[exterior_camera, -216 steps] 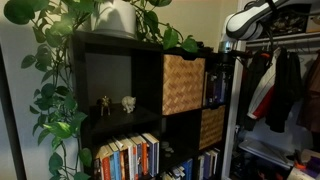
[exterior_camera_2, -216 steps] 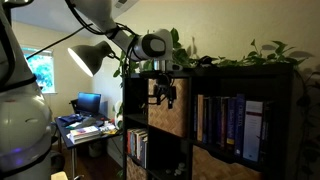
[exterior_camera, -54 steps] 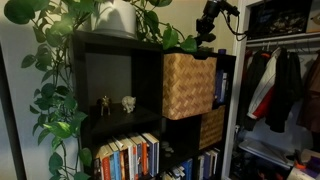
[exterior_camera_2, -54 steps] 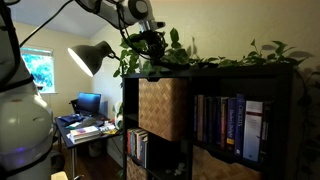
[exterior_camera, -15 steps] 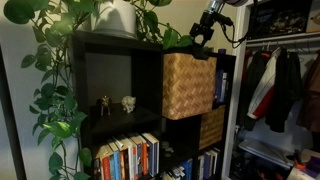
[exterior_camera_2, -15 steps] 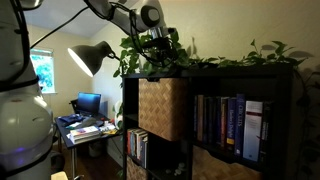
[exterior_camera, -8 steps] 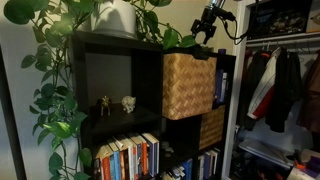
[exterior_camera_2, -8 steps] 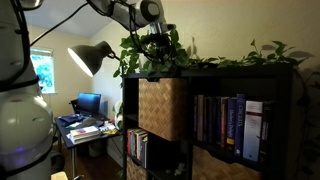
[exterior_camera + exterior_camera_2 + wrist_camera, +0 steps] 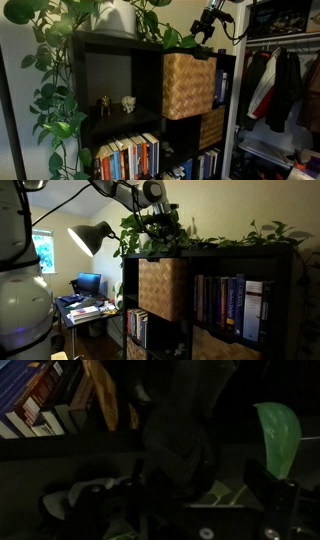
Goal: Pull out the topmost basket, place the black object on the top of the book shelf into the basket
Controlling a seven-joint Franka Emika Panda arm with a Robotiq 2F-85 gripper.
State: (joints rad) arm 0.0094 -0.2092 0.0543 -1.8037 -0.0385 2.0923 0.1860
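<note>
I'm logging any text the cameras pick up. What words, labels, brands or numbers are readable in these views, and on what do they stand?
No text can be read in any view.
Topmost basket: plain wicker, no label shows.
Upper-shelf books: spine print too small and blurred.
Lower-shelf books: spine print too small and blurred.
Wrist-view books: too dark and blurred.

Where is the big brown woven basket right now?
In an exterior view the top wicker basket sticks out of the black bookshelf's upper compartment, right of two little figurines and just below the robot's hand.
</note>
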